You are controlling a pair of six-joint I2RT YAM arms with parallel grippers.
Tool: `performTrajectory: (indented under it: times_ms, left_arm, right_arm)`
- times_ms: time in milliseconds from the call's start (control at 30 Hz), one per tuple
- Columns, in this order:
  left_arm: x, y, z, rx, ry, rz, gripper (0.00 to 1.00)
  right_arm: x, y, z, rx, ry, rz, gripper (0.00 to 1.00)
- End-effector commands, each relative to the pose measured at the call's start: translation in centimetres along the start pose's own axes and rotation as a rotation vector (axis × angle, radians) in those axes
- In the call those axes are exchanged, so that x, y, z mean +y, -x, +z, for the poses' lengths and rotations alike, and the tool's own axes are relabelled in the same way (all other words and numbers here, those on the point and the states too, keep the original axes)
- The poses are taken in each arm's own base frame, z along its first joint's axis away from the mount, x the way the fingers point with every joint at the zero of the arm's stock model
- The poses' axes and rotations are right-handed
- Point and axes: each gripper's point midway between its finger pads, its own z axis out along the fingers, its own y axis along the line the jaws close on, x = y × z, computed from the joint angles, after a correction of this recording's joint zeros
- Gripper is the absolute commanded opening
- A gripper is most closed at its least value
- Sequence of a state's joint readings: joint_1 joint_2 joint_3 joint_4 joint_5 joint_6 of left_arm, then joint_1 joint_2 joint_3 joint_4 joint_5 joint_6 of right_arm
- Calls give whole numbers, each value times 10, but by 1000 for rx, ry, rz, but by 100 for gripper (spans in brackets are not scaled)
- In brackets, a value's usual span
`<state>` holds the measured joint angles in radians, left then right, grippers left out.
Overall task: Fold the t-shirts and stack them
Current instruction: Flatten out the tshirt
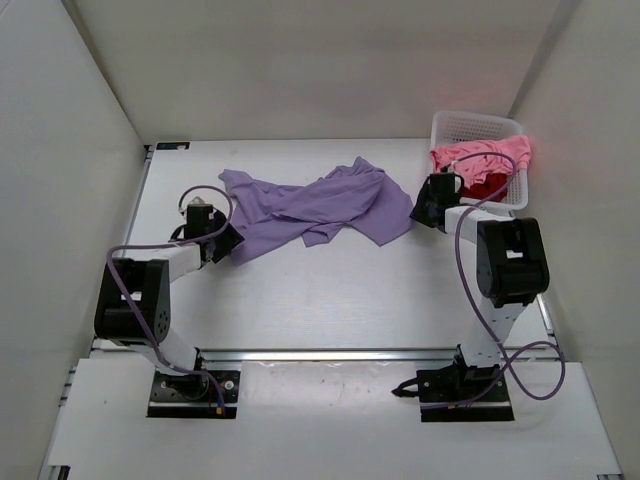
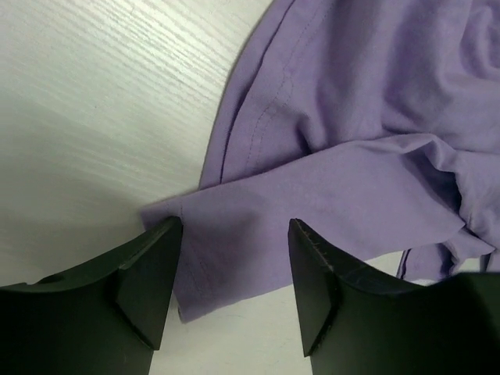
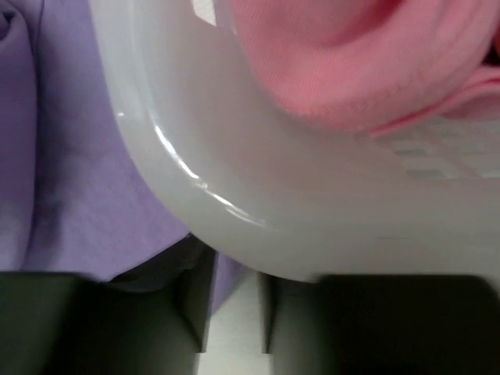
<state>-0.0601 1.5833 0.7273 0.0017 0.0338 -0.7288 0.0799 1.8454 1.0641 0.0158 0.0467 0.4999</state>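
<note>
Looking from the top camera, the lavender shirt [image 1: 310, 205] lies crumpled on the worktop [image 1: 330, 300] between the two arms. The left tool [image 1: 230, 240] is at its near-left corner, touching the cloth; from this height I cannot tell how its jaws stand. The right tool [image 1: 420, 215] is at the right edge of the same shirt, just beside the basket [image 1: 478, 122]. The pink shirt [image 1: 490, 153] lies in the basket. The red shirt [image 1: 490, 187] shows only as a small patch under it; the rest is hidden.

On the left wrist camera, the left tool [image 2: 234, 234] is open. Its two dark fingers [image 2: 148, 273] stand apart, and a flat corner of the lavender shirt [image 2: 351, 117] lies between them on the worktop [image 2: 94, 101], not pinched. The rest of the shirt is cut off by the frame.

On the right wrist camera, everything is blurred. The right tool [image 3: 234, 312] shows a narrow gap between its fingers [image 3: 191, 305] with the lavender shirt's edge loose in it, so it is open and holds nothing. The basket [image 3: 273, 180] wall fills the middle, just ahead of the fingertips. The pink shirt [image 3: 351, 55] lies inside the basket above, and the lavender shirt [image 3: 78, 172] lies on the left. Whether the fingers touch the basket I cannot tell.
</note>
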Motion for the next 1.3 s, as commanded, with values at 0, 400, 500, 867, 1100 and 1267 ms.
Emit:
performTrajectory:
  times_ms: [0, 400, 500, 867, 1100, 1267]
  left_arm:
    - [8, -13, -7, 22, 38, 57, 62]
    - [-71, 80, -17, -134, -140, 39, 0]
    - [-109, 138, -53, -252, -244, 30, 0]
    - [-8, 80, -128, -417, 6, 116, 11]
    - [43, 28, -109, -305, 54, 44, 94]
    - [51, 15, -100, -247, 86, 18, 52]
  right_arm:
    - [15, 19, 11, -32, 50, 22, 19]
    - [76, 60, -55, -154, 141, -106, 0]
    - [85, 69, -84, -168, 183, -107, 0]
    - [1, -72, -204, 26, 145, -171, 0]
    - [-18, -111, -208, 101, 233, -131, 39]
    - [-9, -117, -199, 129, 254, -180, 39]
